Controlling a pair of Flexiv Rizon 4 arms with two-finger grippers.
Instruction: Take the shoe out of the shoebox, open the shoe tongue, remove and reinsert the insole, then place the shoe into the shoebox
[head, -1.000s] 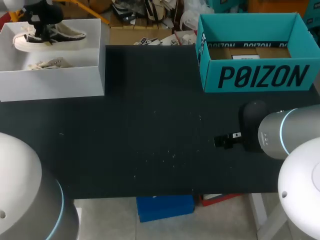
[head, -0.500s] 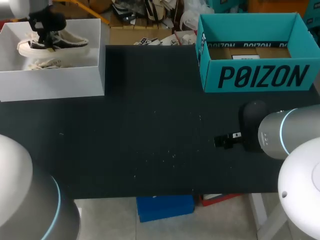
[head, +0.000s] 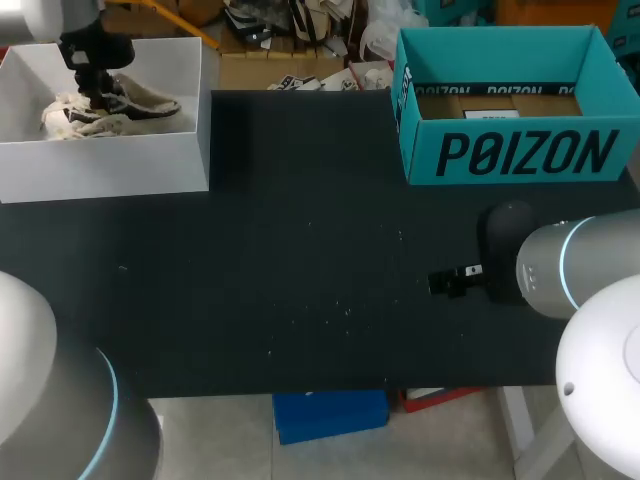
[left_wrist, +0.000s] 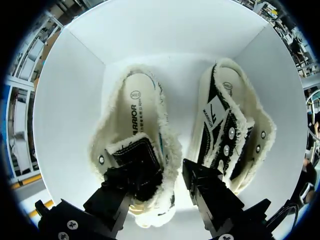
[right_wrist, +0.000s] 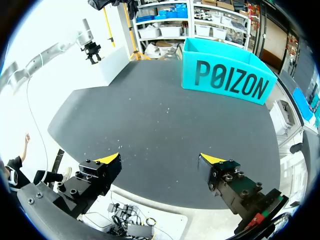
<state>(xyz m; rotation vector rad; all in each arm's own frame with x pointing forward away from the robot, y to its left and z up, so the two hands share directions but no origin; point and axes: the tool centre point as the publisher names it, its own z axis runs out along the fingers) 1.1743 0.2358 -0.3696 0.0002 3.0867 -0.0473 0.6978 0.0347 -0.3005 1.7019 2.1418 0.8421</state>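
Over the last second our left gripper (head: 97, 98) has brought the shoe (head: 120, 104) down from above the white box (head: 110, 165) at the far left of the table (head: 300, 260). The shoe now sits low inside the box, so we judge the last step, putting it back, is all but done and the release is under way.

In the left wrist view the left gripper (left_wrist: 167, 175) is opening around the fleecy side wall of the shoe (left_wrist: 135, 145): one finger is down in the opening over the tongue, the other outside it. A second shoe (left_wrist: 230, 125) lies just beside it on the right, within the same walls (left_wrist: 165, 30).

Our right gripper (right_wrist: 160, 158) hangs spread wide over bare table at the near right, holding nothing, well apart from the teal box (head: 520, 155) at the far right.

The left gripper's fingers stand open around the fleece and no longer bite. We cannot tell whether the sole rests flat on the box floor. From the head view the two shoes merge into one pale heap.
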